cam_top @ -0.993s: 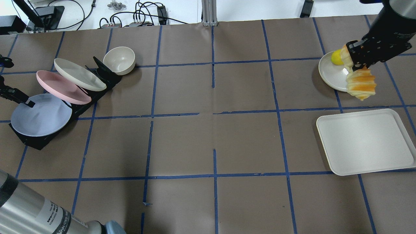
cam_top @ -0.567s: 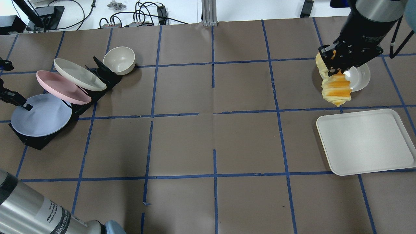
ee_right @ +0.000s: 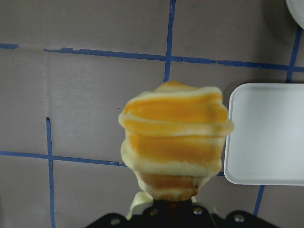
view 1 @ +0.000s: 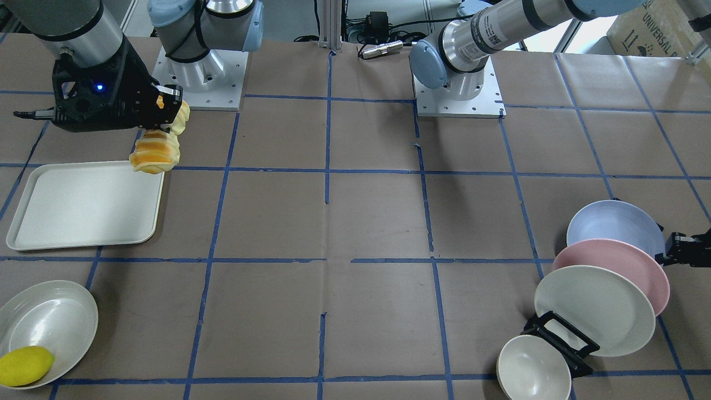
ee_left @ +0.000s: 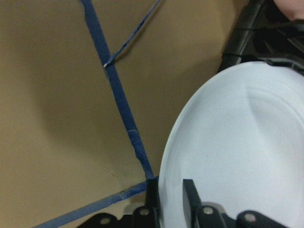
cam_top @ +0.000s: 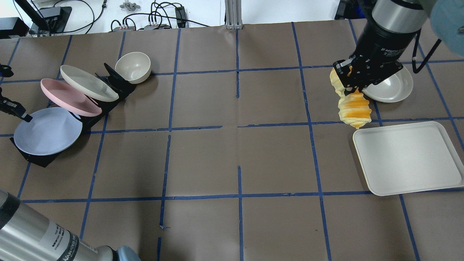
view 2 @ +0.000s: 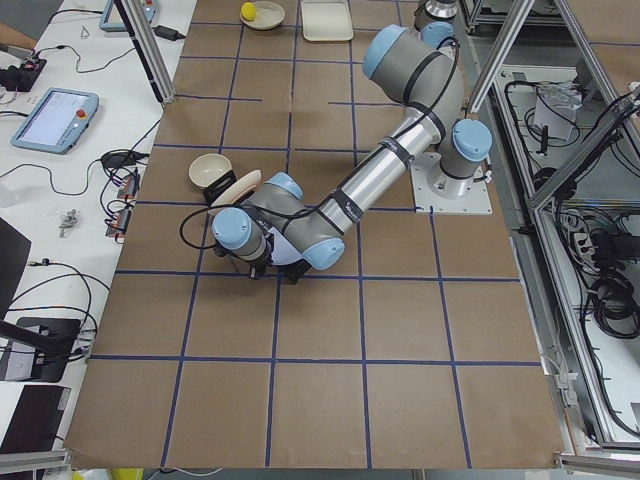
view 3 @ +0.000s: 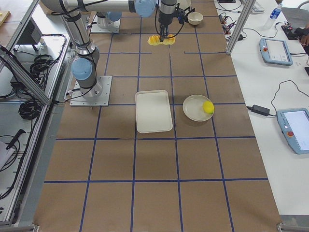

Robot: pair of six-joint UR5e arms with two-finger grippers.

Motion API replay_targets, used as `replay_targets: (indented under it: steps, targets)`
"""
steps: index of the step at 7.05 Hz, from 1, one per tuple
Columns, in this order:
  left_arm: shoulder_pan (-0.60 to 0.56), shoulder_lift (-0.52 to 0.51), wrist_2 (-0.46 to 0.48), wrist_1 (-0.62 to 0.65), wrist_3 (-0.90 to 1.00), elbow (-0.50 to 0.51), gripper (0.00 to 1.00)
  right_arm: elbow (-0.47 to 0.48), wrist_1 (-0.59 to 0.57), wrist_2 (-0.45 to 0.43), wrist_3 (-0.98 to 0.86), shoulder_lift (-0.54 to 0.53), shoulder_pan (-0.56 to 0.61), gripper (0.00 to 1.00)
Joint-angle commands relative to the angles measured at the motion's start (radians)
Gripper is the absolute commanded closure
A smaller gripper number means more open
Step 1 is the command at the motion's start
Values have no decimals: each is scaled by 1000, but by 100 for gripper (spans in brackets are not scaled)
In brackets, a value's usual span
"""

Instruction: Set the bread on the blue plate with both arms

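My right gripper (cam_top: 349,85) is shut on the middle of the orange and cream striped bread (cam_top: 354,109). The bread hangs above the table between the white dish and the tray, and also shows in the front view (view 1: 154,155) and the right wrist view (ee_right: 175,137). The pale blue plate (cam_top: 47,131) leans in the front slot of a black rack at the far left. My left gripper (cam_top: 21,115) is shut on its left rim. In the left wrist view the fingers (ee_left: 190,197) straddle the plate's edge (ee_left: 237,142).
A pink plate (cam_top: 69,98) and a cream plate (cam_top: 88,83) lean in the same black rack (cam_top: 116,81), with a cream bowl (cam_top: 133,67) behind them. A white tray (cam_top: 407,157) lies at the right. A white dish (view 1: 61,316) holds a yellow lemon (view 1: 25,365).
My right gripper has carried the bread off the white dish, leftward and toward the robot. The left gripper has drawn slightly left, and the blue plate has shifted a little.
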Motion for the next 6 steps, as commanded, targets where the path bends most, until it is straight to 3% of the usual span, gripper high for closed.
replay_targets:
  steps: [1, 3, 6]
  targets:
    - [1, 11, -2, -6, 0, 1, 86, 2, 8, -2, 0, 0, 1, 97]
    - [16, 58, 3, -82, 5, 8, 86, 2, 15, -3, -1, 0, 1, 97]
    - [106, 211, 3, -226, 105, 1, 86, 5, 17, -3, 0, -2, 1, 97]
